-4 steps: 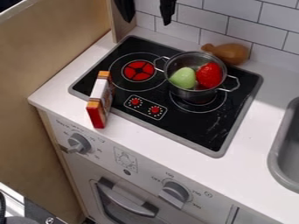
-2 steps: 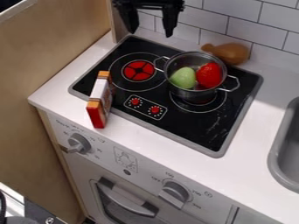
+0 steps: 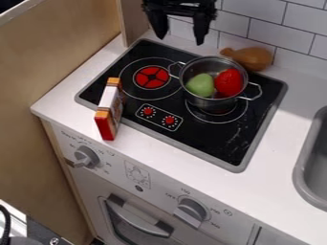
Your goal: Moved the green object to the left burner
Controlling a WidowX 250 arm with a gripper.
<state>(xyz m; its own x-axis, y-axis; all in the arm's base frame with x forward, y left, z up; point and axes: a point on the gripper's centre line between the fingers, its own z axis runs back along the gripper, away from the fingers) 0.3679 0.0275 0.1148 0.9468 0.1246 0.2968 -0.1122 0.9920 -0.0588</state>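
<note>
Plain green for the object (image 3: 201,85), bright red for the toy food (image 3: 229,83), silver-grey for the pot (image 3: 203,102) near the cooktop's back right corner. Black with thin white rings for the cooktop (image 3: 207,139), grey along its edges; red crossed with black on the left burner (image 3: 152,77). Banded orange, white and red on the box (image 3: 108,103) by the front left corner. Brown for the drumstick-shaped toy (image 3: 253,57) along the back edge. Black for the gripper (image 3: 180,40).
</note>
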